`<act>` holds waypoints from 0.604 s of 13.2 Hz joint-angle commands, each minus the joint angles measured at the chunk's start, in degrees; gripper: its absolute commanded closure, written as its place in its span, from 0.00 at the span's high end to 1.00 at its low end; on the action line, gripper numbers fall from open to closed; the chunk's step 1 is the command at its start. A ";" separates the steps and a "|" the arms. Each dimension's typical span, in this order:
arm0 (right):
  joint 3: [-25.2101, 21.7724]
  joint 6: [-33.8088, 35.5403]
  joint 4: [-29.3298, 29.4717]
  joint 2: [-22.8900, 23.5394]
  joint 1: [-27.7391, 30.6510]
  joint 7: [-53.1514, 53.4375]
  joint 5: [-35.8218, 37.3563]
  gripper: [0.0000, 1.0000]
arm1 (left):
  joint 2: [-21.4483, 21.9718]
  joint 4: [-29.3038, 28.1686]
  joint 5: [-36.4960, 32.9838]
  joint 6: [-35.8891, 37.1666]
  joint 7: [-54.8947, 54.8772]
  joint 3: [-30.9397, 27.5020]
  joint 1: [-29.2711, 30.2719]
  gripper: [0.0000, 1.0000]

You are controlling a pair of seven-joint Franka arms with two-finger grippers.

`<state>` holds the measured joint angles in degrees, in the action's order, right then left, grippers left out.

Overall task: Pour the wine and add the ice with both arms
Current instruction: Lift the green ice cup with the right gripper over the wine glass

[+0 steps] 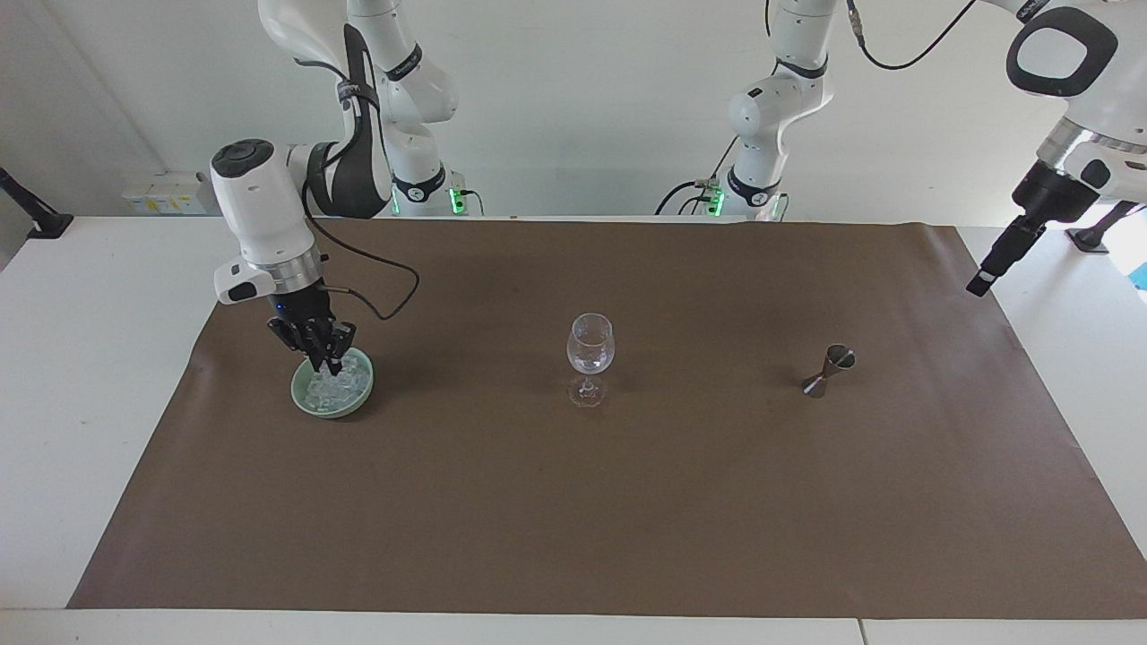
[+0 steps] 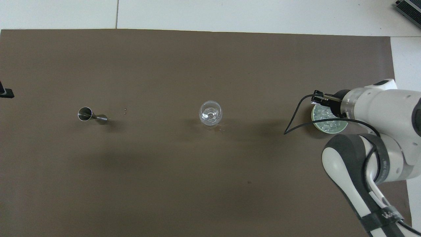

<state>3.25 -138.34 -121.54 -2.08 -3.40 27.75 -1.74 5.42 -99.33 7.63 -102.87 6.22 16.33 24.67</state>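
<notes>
A stemmed glass (image 1: 590, 345) (image 2: 210, 113) stands mid-mat and looks clear; no coloured wine shows in it. The ice (image 1: 339, 385) (image 2: 326, 116) is heaped in a pale green bowl (image 1: 306, 403) (image 2: 342, 127) toward the right arm's end. My right gripper (image 1: 333, 365) (image 2: 317, 94) hangs just above the ice, shut; I cannot see whether a chunk sits between its tips. A steel jigger (image 1: 829, 369) (image 2: 88, 114) stands toward the left arm's end. My left gripper (image 1: 978, 285) (image 2: 6, 93) hangs over the mat's edge there, seen edge-on, open and holding nothing.
A brown mat (image 1: 573, 520) covers most of the white table. Small droplets lie on it beside the jigger (image 2: 125, 112) and by the glass foot (image 2: 221, 129). The right arm's black cable (image 2: 291, 126) loops out over the mat beside the bowl.
</notes>
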 commanded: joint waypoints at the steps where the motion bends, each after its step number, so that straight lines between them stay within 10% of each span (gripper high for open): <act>1: 0.00 -0.44 1.30 0.59 -2.91 9.75 -1.33 0.00 | 0.03 3.95 -4.28 5.22 -1.92 -1.65 -6.19 1.00; 8: 0.00 -10.19 7.45 4.19 -14.86 17.15 -22.43 0.00 | -0.67 6.87 -6.93 9.71 -4.19 -14.31 -23.17 1.00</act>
<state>3.37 -147.85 -116.69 0.50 -15.82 41.86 -22.38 5.45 -93.81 1.45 -94.85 3.96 3.29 3.05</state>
